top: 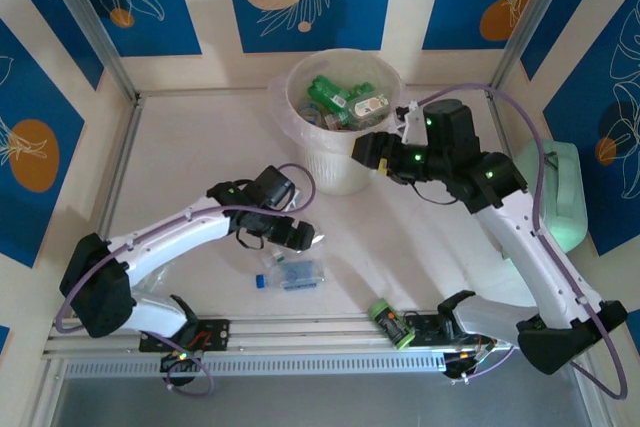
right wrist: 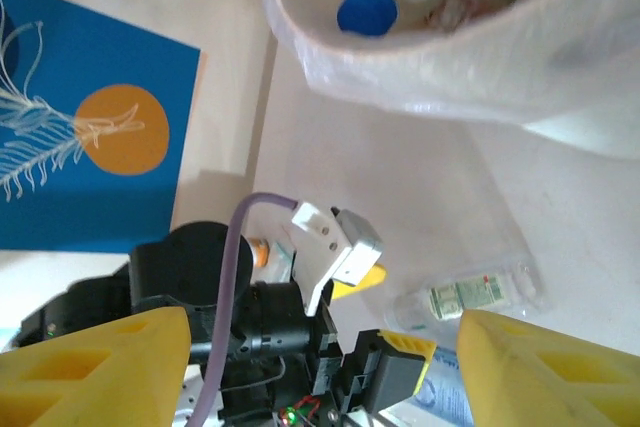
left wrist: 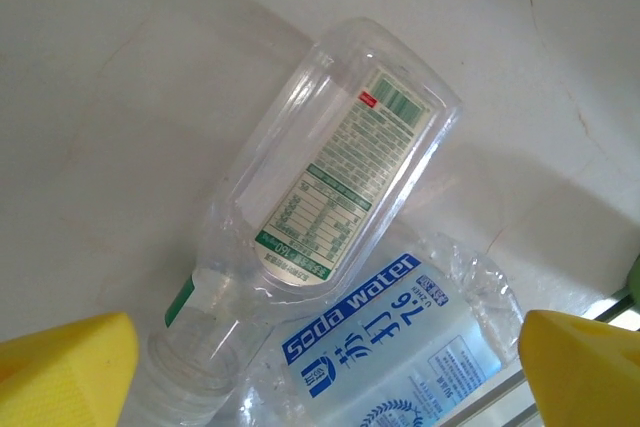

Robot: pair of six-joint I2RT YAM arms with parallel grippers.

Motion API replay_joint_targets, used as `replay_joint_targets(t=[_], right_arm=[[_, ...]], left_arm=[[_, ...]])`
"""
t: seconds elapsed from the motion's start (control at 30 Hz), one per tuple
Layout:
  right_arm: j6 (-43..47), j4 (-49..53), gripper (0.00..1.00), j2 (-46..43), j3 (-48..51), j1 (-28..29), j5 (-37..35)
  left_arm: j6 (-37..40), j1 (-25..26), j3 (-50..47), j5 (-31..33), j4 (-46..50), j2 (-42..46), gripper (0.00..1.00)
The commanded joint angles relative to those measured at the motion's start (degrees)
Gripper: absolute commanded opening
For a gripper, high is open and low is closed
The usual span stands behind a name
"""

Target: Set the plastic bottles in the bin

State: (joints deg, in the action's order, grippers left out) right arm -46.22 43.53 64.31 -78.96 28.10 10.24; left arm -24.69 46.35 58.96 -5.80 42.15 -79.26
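Two plastic bottles lie side by side on the table: a clear one with a green-and-white label (left wrist: 340,187) and a crumpled blue "Soda water" one (left wrist: 400,347), also seen from above (top: 292,275). My left gripper (top: 313,239) hovers just above them, open, its yellow fingertips (left wrist: 65,372) wide on either side (left wrist: 320,377). A green bottle (top: 392,324) rests by the front rail. The cream-white bin (top: 338,169) holds several bottles, green ones among them. My right gripper (top: 366,153) sits beside the bin's right wall, open and empty (right wrist: 320,377).
A mint-green case (top: 560,197) stands at the right edge. The right wrist view looks past the bin's lined wall (right wrist: 450,67) to my left arm's wrist (right wrist: 260,317) and the clear bottle (right wrist: 470,297). An orange-capped item (right wrist: 260,252) peeks from behind that wrist.
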Motion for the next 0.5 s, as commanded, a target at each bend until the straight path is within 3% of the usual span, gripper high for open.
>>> replay_joint_targets(t=[0.0,0.23,0.47], right_arm=[[-1.31,1.39,0.72,-3.35,3.08,1.26,-2.32],[-4.36,-0.36,0.72,-6.54,9.19,1.31,-1.51],[-4.67,-0.2,0.72,-6.39,8.8,1.52,-1.13]], left_arm=[[4.28,1.54,1.51,3.81,4.14,0.29,0.98],[7.66,2.87,4.94,5.76,4.33,-6.26,1.0],[11.05,2.98,9.65,7.34,3.35,-15.27,1.0]])
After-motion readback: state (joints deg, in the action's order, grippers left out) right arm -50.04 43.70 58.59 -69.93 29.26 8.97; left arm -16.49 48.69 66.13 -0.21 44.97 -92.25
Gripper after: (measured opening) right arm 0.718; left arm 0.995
